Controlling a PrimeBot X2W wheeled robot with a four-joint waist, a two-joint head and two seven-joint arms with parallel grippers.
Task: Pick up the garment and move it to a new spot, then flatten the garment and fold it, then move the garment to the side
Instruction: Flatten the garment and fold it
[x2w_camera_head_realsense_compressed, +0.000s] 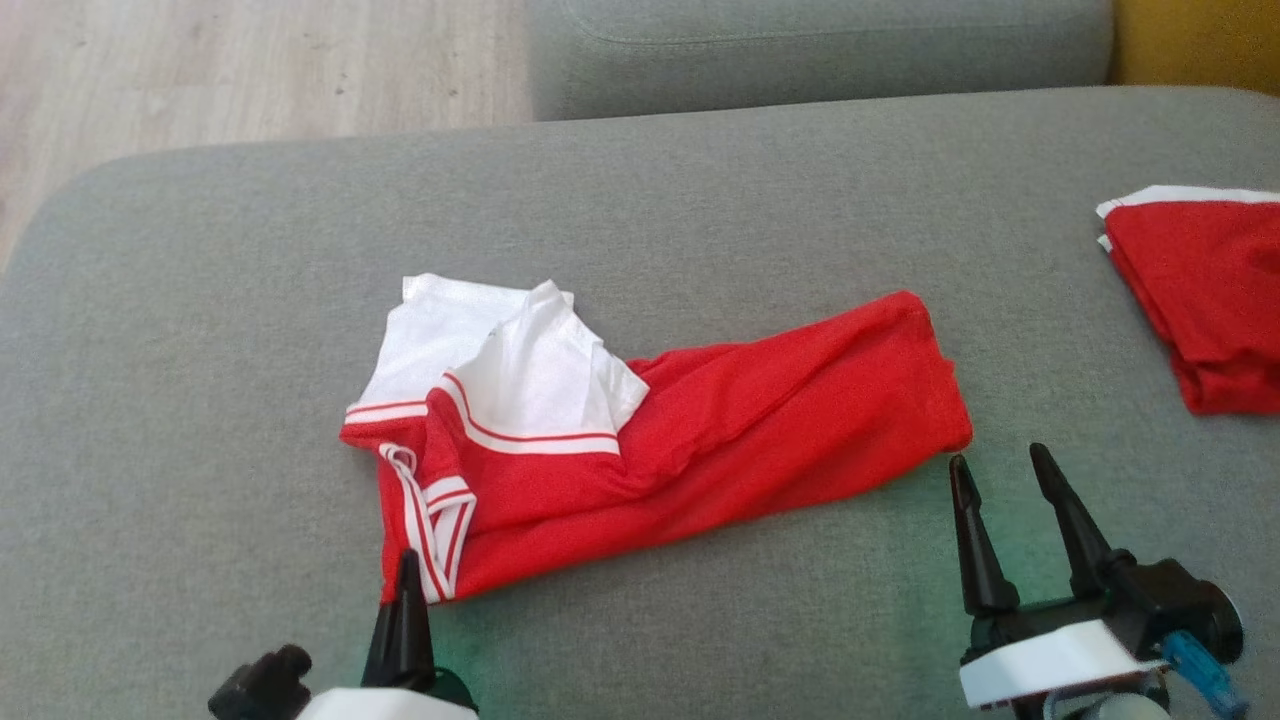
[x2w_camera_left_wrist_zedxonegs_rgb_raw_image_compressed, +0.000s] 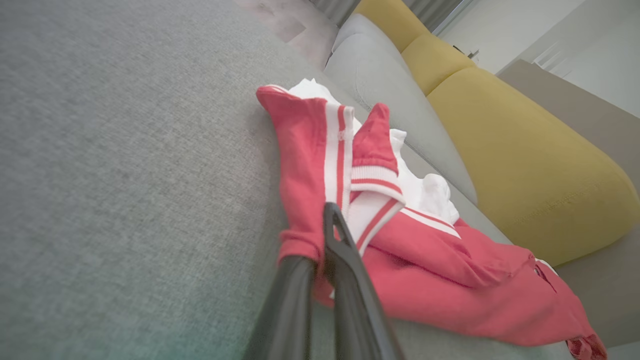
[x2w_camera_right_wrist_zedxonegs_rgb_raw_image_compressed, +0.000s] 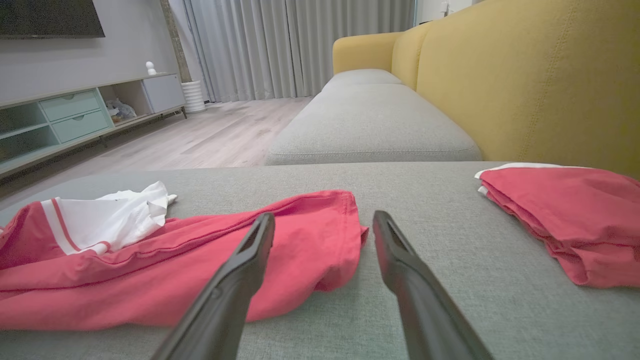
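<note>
Nearest, at lower left: left claw (x2w_camera_head_realsense_compressed: 406, 575) clenched, dark fingers (x2w_camera_left_wrist_zedxonegs_rgb_raw_image_compressed: 345, 250) pressed together on the striped near-left corner of the garment (x2w_camera_head_realsense_compressed: 700, 420), red cloth bunched between them. At lower right: right claw (x2w_camera_head_realsense_compressed: 1000, 458) released, fingers spread wide, tips just beside the garment's right end. Beyond both claws: garment loosely rumpled across the middle of the grey seat cushion (x2w_camera_head_realsense_compressed: 200, 300), red body running rightward, white part with red stripes turned up at its left end. Farther right, well apart: folded red pile (x2w_camera_head_realsense_compressed: 1210, 300) on the same cushion. Behind: yellow backrest (x2w_camera_right_wrist_zedxonegs_rgb_raw_image_compressed: 525, 75) and wooden floor (x2w_camera_head_realsense_compressed: 250, 70).
</note>
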